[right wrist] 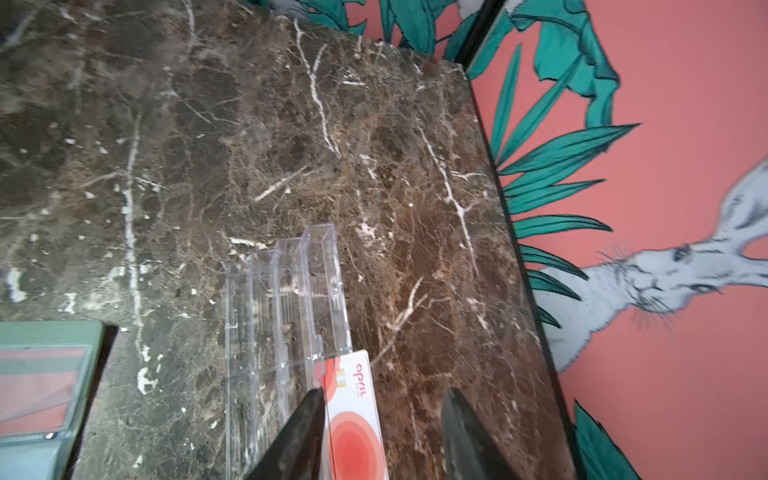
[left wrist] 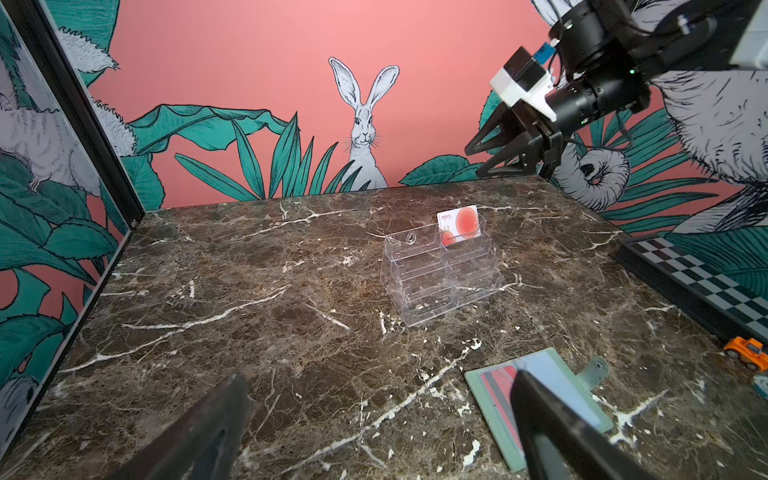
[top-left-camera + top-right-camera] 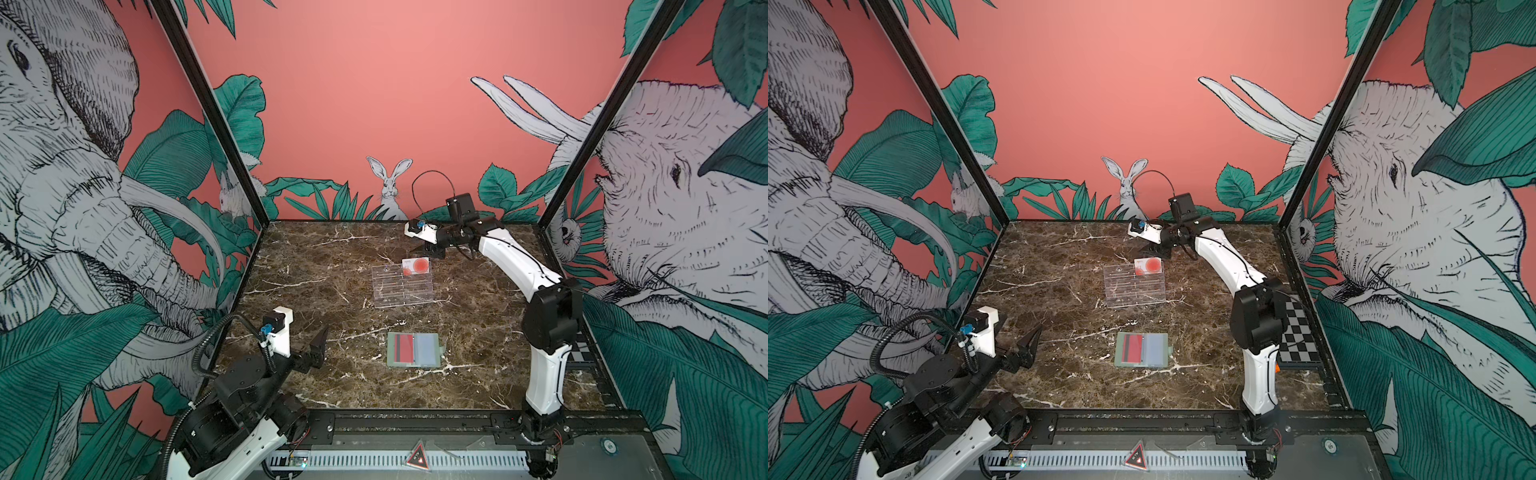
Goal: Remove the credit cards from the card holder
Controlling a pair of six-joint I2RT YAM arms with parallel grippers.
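A pale sage-green folding card holder lies open and flat on the near side of the clear acrylic tiered stand, well apart from it, with its snap tab sticking out to the right. A red plastic credit card with a dark stripe sits under its left clear sleeve. A white credit card with red-orange circles stands upright in the right-hand compartment of the stand's rearmost tier.

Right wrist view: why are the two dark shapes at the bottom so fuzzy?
Right wrist view: the right tool's fingers sit too near the lens, so they blur, while the credit card reads clearly. Left wrist view: same blur on the left tool's fingers. Both top views: evenly lit, sharp throughout.
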